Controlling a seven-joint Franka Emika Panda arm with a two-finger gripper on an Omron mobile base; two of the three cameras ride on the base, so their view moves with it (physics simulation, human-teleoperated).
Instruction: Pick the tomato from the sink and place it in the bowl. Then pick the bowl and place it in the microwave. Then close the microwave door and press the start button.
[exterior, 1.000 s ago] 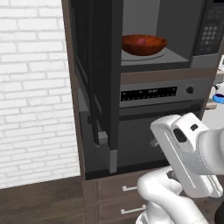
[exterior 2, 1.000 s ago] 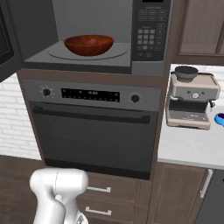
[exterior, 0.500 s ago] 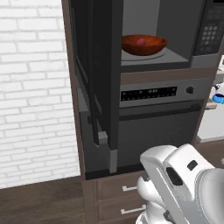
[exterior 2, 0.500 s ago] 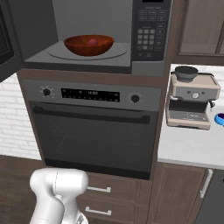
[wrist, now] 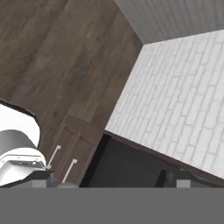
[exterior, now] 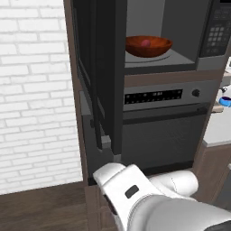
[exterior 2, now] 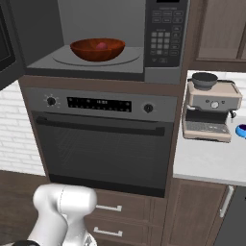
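Bowl [exterior: 148, 45] sits inside the microwave [exterior 2: 101, 38], on the round plate of the cavity floor, roughly centred. Reddish-brown, glossy, upright. Tomato [exterior: 145, 43] is in the bowl, a small red ball just showing above the rim near the middle; right base view has it too [exterior 2: 102, 45], same spot.

Microwave door [exterior: 97, 67] stands wide open, swung out to the left, seen nearly edge-on in left base view, dark slab running from the top of the frame down past the oven's top edge. Key panel [exterior 2: 166, 33] on the microwave's right side, rows of small buttons, too small to read.

Below the microwave: oven [exterior 2: 103, 139] w/ a dark display strip, 2 knobs & a long bar handle, door shut. Under that, wooden drawers [exterior 2: 115, 214] w/ 2 metal pulls.

Right of the oven stack, light counter [exterior 2: 211, 161] w/ an espresso machine [exterior 2: 211, 113] on it, & a small blue cup [exterior 2: 240, 130] at the frame's right edge, near the machine but apart from it.

Arm is low, white elbow bulking across the bottom of left base view, well below the microwave. Gripper [wrist: 114, 180] in hand view: 2 dark finger tips at the bottom, spread about as wide as they go, nothing between them, holding nothing. Hand cam looks at dark wood floor, white brick wall [wrist: 183, 100] & the cabinet's lower drawers at an angle.
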